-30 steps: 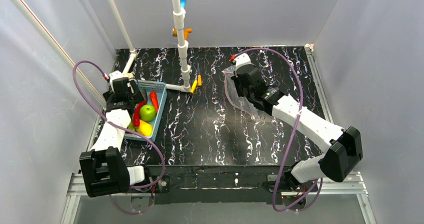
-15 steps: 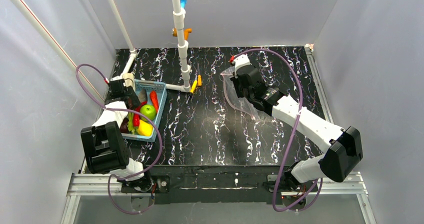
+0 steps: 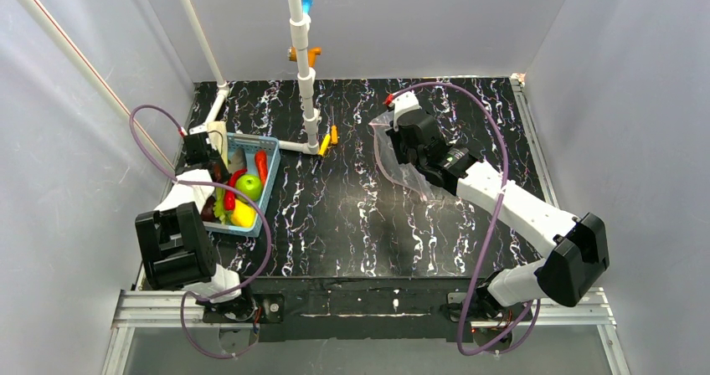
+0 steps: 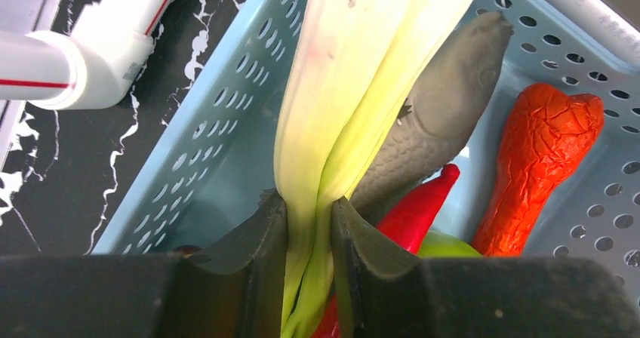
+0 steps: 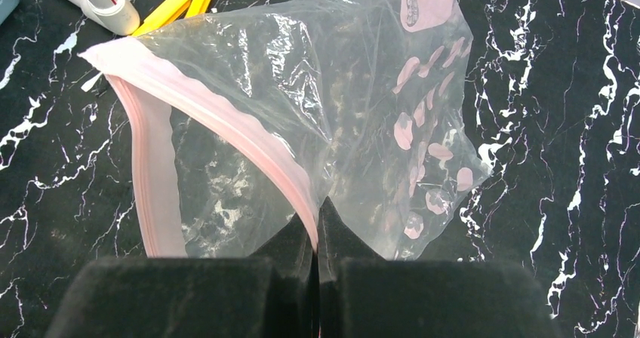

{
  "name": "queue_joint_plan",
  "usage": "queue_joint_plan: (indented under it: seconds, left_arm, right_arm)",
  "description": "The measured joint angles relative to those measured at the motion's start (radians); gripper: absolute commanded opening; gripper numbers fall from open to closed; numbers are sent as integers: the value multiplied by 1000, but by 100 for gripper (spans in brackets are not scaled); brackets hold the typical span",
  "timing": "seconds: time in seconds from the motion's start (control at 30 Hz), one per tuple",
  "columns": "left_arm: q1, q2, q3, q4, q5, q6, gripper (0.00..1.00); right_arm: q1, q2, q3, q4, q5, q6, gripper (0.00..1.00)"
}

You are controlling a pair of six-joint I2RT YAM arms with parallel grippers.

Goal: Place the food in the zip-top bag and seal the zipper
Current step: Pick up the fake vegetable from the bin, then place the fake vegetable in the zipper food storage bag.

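The light-blue basket (image 3: 270, 177) at the left holds the food: a green apple (image 3: 249, 187), a yellow fruit (image 3: 244, 214), a red chili (image 4: 423, 202), a grey fish (image 4: 445, 112) and an orange-red piece (image 4: 543, 157). My left gripper (image 4: 309, 221) is shut on the long green-and-white leek (image 4: 355, 74), which sticks up out of the basket. At the right, my right gripper (image 5: 317, 219) is shut on the pink zipper (image 5: 226, 123) of the clear zip-top bag (image 5: 355, 104). The bag hangs with its mouth gaping open and nothing inside it.
A white pipe stand (image 3: 303, 74) rises at the back centre, with its foot running toward the basket (image 4: 90, 51). Two yellow-handled tools (image 3: 328, 141) lie beside that foot. Grey walls close in the black marbled table (image 3: 352, 224) on three sides.
My left gripper's jaws have closed on the leek, and the left arm has lowered at the basket's left side. The right arm and the bag have barely moved.
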Motion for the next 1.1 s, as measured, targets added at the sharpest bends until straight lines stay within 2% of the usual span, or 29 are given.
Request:
queue_joint_plan:
  seconds: [0.33,0.5,0.63,0.77,0.93,1.1]
  left_arm:
    - [-7,-204,-32,28,-20,39,12]
    - [-18,-323,-48,27,-50,62,5]
    - [-35,-414,-28,-59,-81,65,0]
    - [-63,-503,88,-208,-85,42,0]
    - [-82,-594,263,-361,31,-57,0]
    - [-137,-677,253,-492,286,-151,0]
  right_arm:
    - [2,-2,-10,10,-8,0,1]
    - [4,-3,-13,10,-12,0,1]
    - [4,-3,-13,10,-15,0,1]
    - [4,-3,-13,10,-20,1,1]
    - [4,-3,-13,10,-21,2,1]
    - [4,-3,-13,9,-14,4,1]
